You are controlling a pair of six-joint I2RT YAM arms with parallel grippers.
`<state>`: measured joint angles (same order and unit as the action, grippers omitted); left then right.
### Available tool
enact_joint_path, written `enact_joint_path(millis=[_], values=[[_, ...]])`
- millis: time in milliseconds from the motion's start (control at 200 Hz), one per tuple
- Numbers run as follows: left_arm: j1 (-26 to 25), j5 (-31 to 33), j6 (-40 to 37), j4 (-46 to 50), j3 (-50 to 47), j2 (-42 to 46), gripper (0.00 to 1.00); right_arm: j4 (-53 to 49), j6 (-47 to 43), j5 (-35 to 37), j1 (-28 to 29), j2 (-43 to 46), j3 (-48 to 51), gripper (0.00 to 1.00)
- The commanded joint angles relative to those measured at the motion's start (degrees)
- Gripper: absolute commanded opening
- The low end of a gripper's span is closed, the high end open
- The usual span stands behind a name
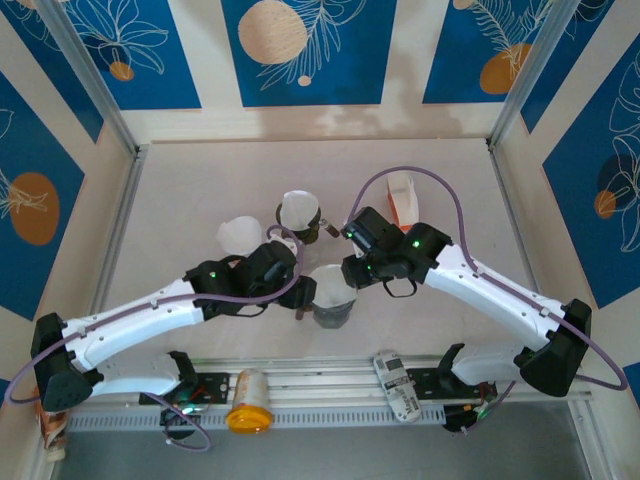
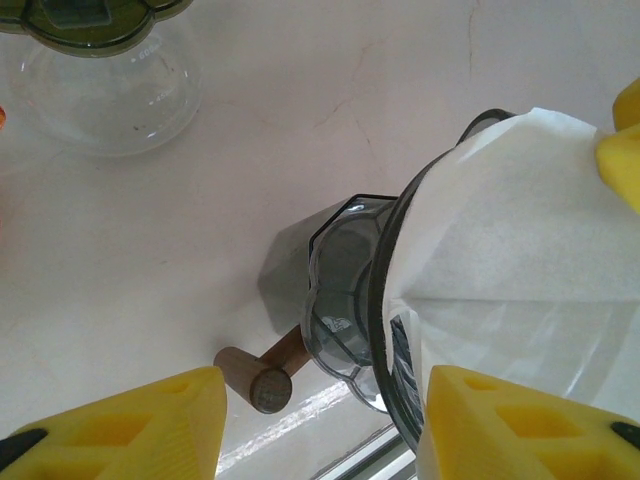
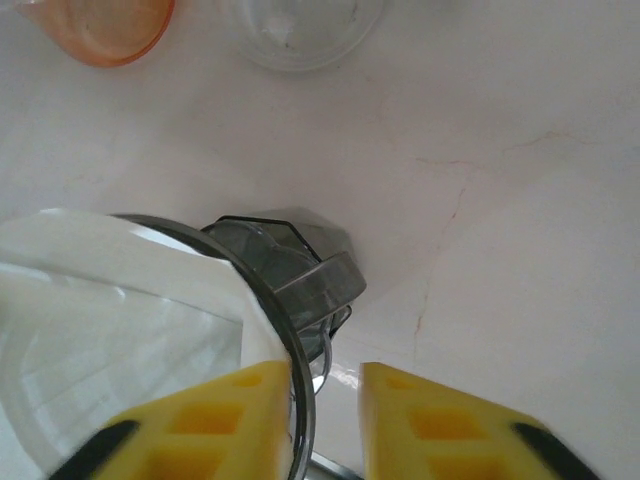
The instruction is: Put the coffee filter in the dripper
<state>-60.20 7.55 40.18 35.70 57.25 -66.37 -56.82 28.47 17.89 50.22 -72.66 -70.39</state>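
The smoky grey dripper (image 1: 333, 305) stands at the table's middle front, with the white coffee filter (image 1: 330, 285) sitting inside its cone. In the left wrist view the filter (image 2: 520, 230) fills the dripper (image 2: 345, 290), whose wooden handle (image 2: 255, 375) points toward the camera. My left gripper (image 2: 320, 425) is open, wide around the rim, its right finger (image 2: 520, 420) against the filter. My right gripper (image 3: 330, 420) is open and straddles the rim (image 3: 300, 340): one finger (image 3: 200, 430) lies on the filter (image 3: 110, 310), the other stands just outside. In the top view both grippers (image 1: 305, 290) (image 1: 355, 275) flank the dripper.
Behind the dripper stand a second cone with a white inside (image 1: 300, 212) and a pale rounded vessel (image 1: 240, 235). An orange and white object (image 1: 403, 197) lies at the back right. A glass carafe (image 2: 100, 80) and an orange cup (image 3: 105, 25) are close by. A metal rail (image 1: 320, 385) runs along the near edge.
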Motion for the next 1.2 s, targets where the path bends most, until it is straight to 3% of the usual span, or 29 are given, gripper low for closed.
enact_joint_path(millis=[0, 95, 230, 1195], values=[[-0.57, 0.71, 0.25, 1.21, -0.72, 1.24, 0.57, -0.52, 0.34, 1.29, 1.02, 0.44, -0.02, 0.5], [-0.56, 0.56, 0.29, 0.88, -0.86, 1.23, 0.6, 1.32, -0.41, 0.3, 2.05, 1.23, -0.14, 0.62], [-0.54, 0.45, 0.42, 0.25, -1.27, 1.4, 0.61, 1.18, -0.87, -1.8, 2.54, -0.79, -0.34, 0.66], [-0.57, -0.7, 0.51, -1.68, -2.34, 0.28, 0.62, 3.72, -0.88, 1.68, 4.34, -10.32, 5.88, 0.68]])
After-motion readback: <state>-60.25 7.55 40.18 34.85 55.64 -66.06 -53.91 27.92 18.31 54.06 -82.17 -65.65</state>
